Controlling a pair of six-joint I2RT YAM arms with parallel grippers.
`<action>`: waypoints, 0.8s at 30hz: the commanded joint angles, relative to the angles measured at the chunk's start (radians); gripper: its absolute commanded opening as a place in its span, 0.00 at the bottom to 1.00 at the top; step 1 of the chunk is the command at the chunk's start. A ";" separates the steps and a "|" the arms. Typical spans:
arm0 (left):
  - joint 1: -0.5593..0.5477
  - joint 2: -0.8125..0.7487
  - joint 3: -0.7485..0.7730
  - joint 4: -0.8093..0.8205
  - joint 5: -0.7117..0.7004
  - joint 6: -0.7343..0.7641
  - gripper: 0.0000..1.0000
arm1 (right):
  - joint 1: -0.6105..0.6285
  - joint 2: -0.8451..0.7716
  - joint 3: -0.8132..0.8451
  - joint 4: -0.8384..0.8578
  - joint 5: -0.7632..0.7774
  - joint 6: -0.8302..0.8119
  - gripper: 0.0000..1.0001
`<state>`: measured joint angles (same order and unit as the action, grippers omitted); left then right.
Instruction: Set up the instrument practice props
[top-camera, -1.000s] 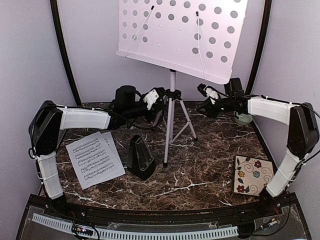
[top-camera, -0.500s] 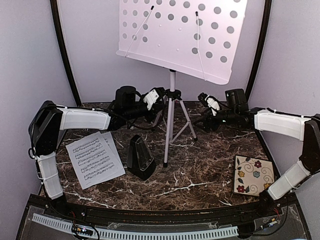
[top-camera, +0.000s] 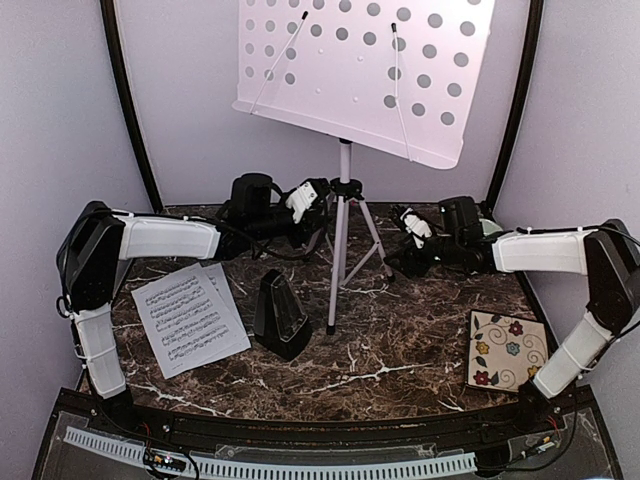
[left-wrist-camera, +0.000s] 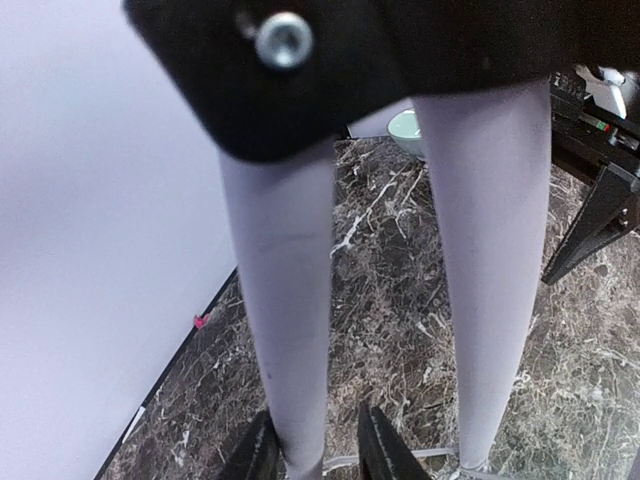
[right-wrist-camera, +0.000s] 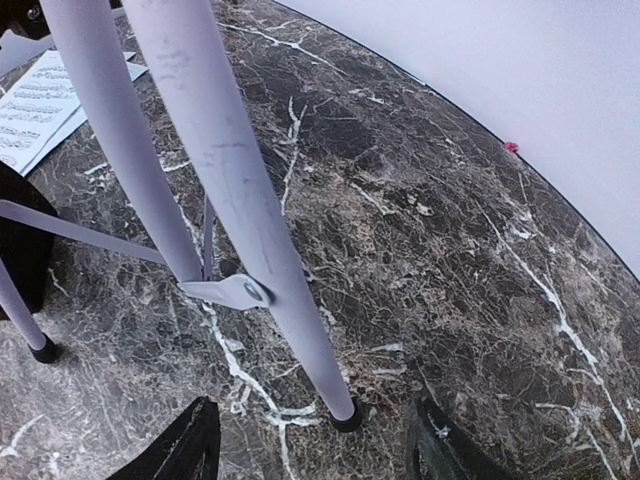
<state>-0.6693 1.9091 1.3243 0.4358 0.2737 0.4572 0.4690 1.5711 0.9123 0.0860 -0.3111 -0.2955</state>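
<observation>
White hole-dotted music stand (top-camera: 365, 70), black metronome (top-camera: 281, 315), white printed sheets (top-camera: 188, 318), floral tile (top-camera: 508, 350), possibly pale green bowl (left-wrist-camera: 405, 125).

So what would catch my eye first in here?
The big white music stand, its desk dotted with holes, towers at the back middle of the dark marble table. Both arms reach in low at its silver tripod legs, with the left hand and the right hand each open beside the legs. Nearer, on the left, music sheets lie beside a black metronome.
</observation>
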 joint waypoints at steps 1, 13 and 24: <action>0.011 -0.044 0.009 -0.050 0.030 -0.012 0.31 | 0.011 0.054 -0.007 0.096 0.045 -0.017 0.62; 0.096 -0.081 -0.085 -0.015 0.107 -0.061 0.43 | 0.025 0.152 0.018 0.175 0.116 -0.051 0.47; 0.166 0.008 -0.015 -0.150 0.332 0.092 0.44 | 0.026 0.202 0.052 0.188 0.121 -0.103 0.40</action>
<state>-0.5045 1.8870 1.2392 0.3500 0.4850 0.4892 0.4866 1.7531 0.9291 0.2337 -0.2008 -0.3702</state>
